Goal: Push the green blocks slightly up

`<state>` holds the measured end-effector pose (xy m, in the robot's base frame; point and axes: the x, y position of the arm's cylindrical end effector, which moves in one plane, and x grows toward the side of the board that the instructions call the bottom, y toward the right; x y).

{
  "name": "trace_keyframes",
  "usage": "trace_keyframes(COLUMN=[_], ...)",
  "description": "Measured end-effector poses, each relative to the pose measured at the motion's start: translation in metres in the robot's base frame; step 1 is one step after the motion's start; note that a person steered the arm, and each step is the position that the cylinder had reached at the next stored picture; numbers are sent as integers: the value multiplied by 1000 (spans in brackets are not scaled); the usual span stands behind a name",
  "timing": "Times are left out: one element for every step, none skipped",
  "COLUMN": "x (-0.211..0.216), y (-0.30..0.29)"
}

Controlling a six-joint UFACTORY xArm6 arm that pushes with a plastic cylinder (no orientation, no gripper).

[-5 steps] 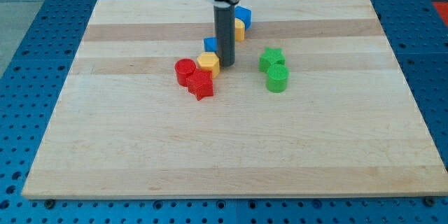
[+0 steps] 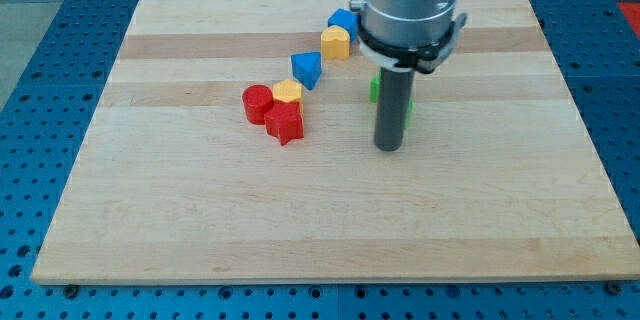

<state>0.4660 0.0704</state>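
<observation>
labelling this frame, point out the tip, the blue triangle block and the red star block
my tip [image 2: 389, 147]: camera view, rod's very bottom end
blue triangular block [image 2: 307, 67]: camera view, its front face
red star block [image 2: 285, 124]: camera view, its top

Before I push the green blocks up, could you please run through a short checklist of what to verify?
1. My tip sits on the view's bottom side of the green blocks: ok.
2. Green blocks fully visible: not ok, the rod hides most of them; only slivers show at its edges.
3. Tip touching the green blocks: cannot tell, the rod covers the contact spot.
4. Tip centred on both greens: cannot tell, for the same reason.
5. Other blocks out of the path: ok, the red blocks, yellow block and blue block lie to the view's left.
6. Board room above the greens: ok, as far as the arm lets me see.
</observation>
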Motion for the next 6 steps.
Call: trace_keyframes(x=[-14, -17, -22, -28, -28, -29], y=[3, 3, 3, 3, -3, -25])
